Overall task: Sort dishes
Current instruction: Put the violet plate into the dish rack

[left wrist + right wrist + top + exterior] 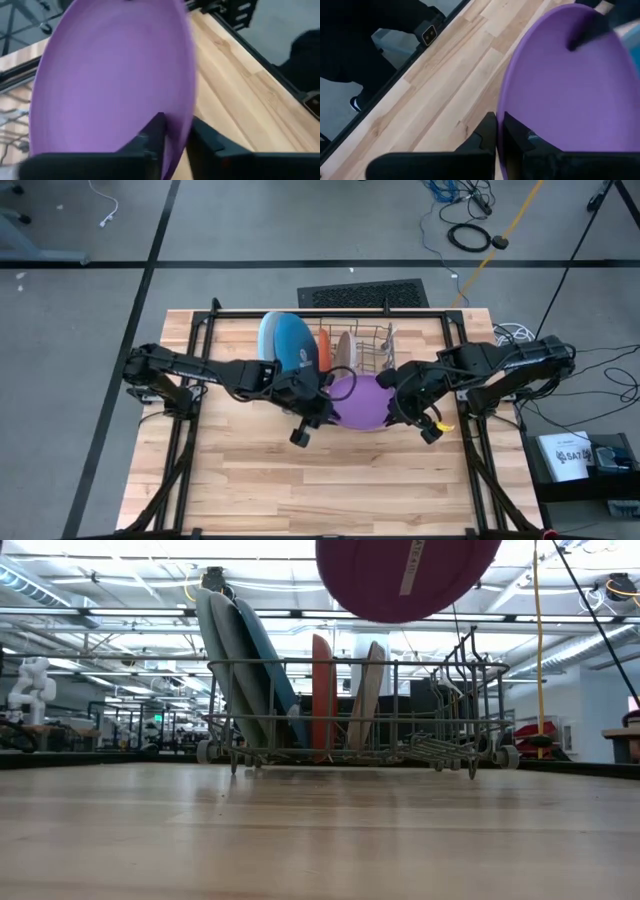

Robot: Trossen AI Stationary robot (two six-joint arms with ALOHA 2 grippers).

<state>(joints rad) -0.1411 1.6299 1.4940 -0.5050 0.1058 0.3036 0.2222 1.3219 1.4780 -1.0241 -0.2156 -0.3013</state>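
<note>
While both grippers pinched the purple plate (358, 402) above the bench (300, 490), left gripper (175, 145) and right gripper (500, 132) seemed mid-handover toward the rack (365, 340).

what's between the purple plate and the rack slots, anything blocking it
Nothing visible blocks it. The purple plate hangs in the air between the left gripper and right gripper, each pinching its rim, just in front of the dish rack. The slots beside the orange plate and off-white plate look free.

Purple plate (358, 402) held aloft; blue (291, 343), orange (324, 350) plates upright.
</note>
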